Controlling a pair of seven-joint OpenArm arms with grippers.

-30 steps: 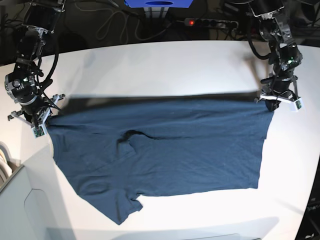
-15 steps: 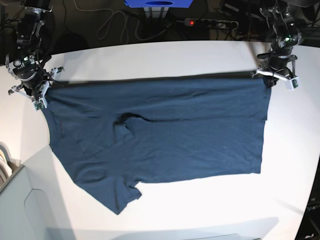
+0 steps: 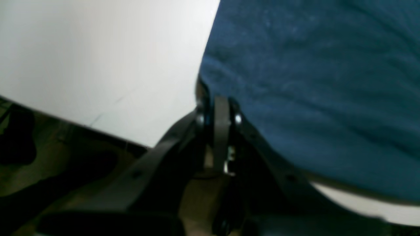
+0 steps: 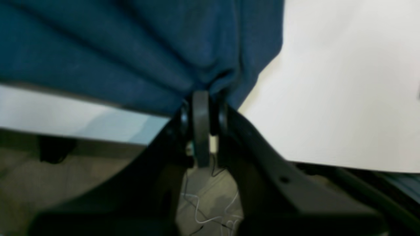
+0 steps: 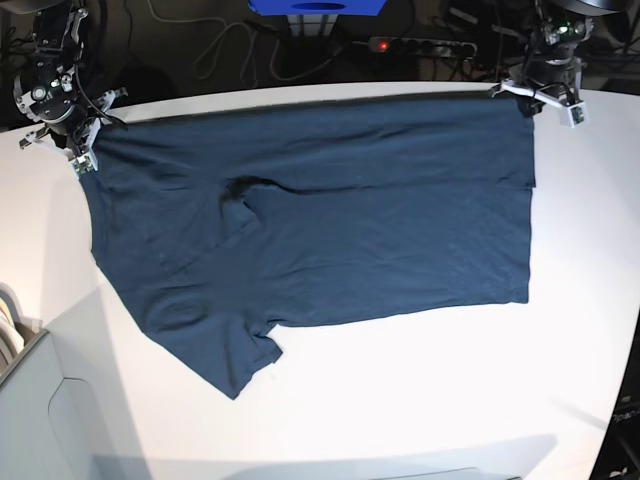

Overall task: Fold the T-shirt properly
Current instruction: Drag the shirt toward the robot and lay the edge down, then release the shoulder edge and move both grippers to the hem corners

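The dark navy T-shirt (image 5: 330, 220) hangs stretched wide between my two grippers, its upper edge raised near the table's near edge and one sleeve drooping at the lower left. My left gripper (image 5: 530, 103) is shut on the T-shirt's upper right corner; in the left wrist view the shut left gripper (image 3: 216, 108) pinches the cloth (image 3: 311, 82). My right gripper (image 5: 82, 155) is shut on the upper left corner. The right wrist view has the cloth (image 4: 131, 49) bunched into the closed right gripper (image 4: 201, 98).
The white table (image 5: 400, 400) lies under the T-shirt, with bare surface beyond it. Past its near edge, on my side, are black cables, a power strip (image 5: 420, 46) with a red light and a blue box (image 5: 318, 7). A pale grey unit (image 5: 40, 410) sits at the lower left.
Both grippers have carried the T-shirt's upper edge toward me to the table's near edge, dragging the whole cloth along. Both stay shut on their corners.
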